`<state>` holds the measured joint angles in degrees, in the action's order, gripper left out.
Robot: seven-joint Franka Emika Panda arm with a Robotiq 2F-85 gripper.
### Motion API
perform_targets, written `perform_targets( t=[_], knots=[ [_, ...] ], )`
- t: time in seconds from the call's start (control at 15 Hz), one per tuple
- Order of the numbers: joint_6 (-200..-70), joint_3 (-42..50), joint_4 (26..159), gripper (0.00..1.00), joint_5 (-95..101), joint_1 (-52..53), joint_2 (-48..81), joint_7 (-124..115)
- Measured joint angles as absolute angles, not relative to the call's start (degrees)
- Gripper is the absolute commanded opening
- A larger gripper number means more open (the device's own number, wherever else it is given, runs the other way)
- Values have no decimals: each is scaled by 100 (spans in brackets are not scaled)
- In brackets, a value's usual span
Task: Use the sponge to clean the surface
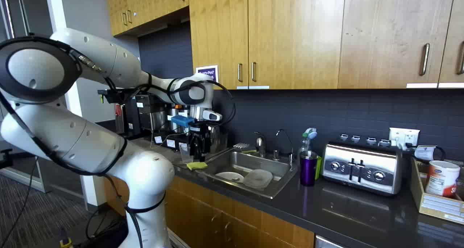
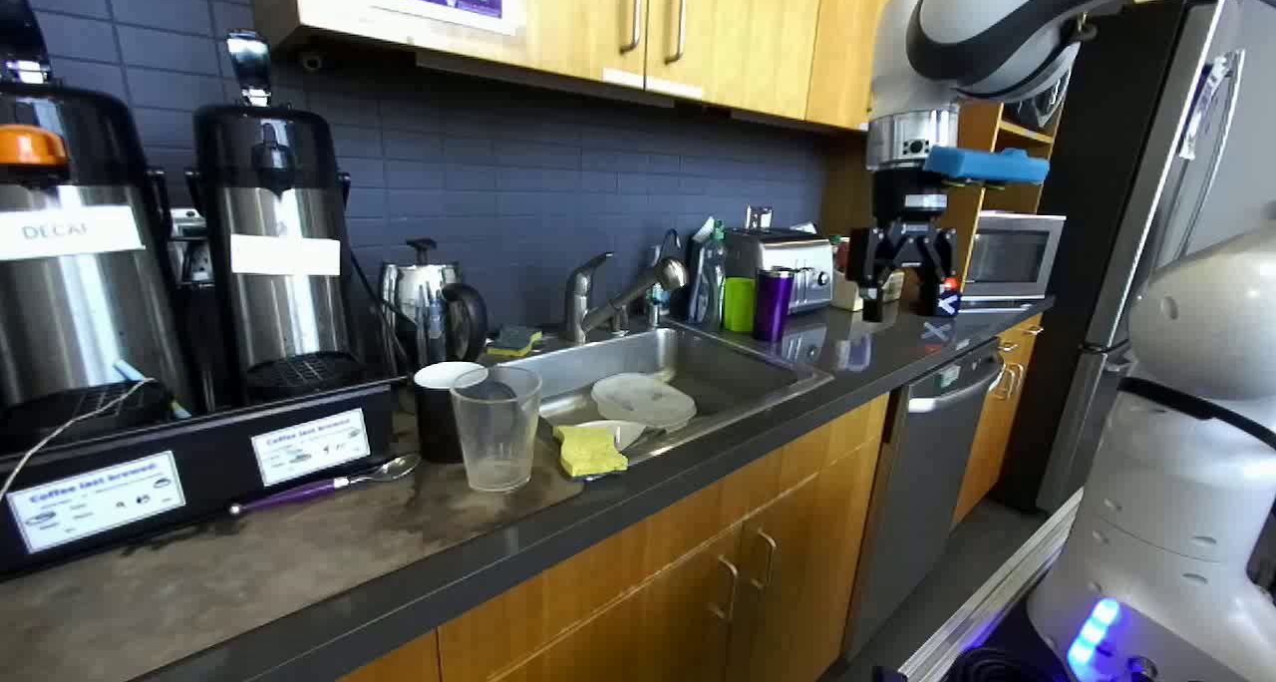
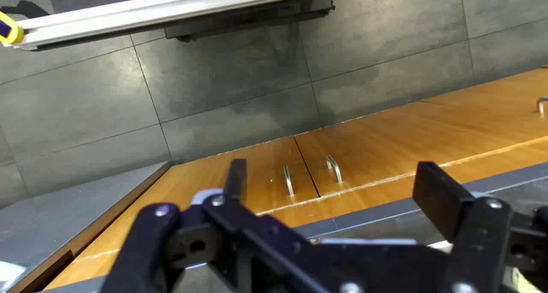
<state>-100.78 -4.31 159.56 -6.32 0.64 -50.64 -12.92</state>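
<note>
Beside the sink I see the sponge, lower than the gripper and toward the coffee dispensers; the fingers stand wide apart and hold nothing.

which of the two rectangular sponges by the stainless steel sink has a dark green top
The green-topped sponge at the back of the sink, beside the silver metal faucet; the front sponge has a yellow top.

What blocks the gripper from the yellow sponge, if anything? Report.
Nothing visible: the open gripper hangs in air, and the sponge lies uncovered at the sink's front corner; the clear cup stands beyond the sponge.
</note>
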Motion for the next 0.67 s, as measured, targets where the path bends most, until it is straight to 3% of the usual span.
perform_targets(
  t=[0.67],
  knots=[
    [-10102, -494, 15953, 100, -632, 70, -5058, -1285]
  ],
)
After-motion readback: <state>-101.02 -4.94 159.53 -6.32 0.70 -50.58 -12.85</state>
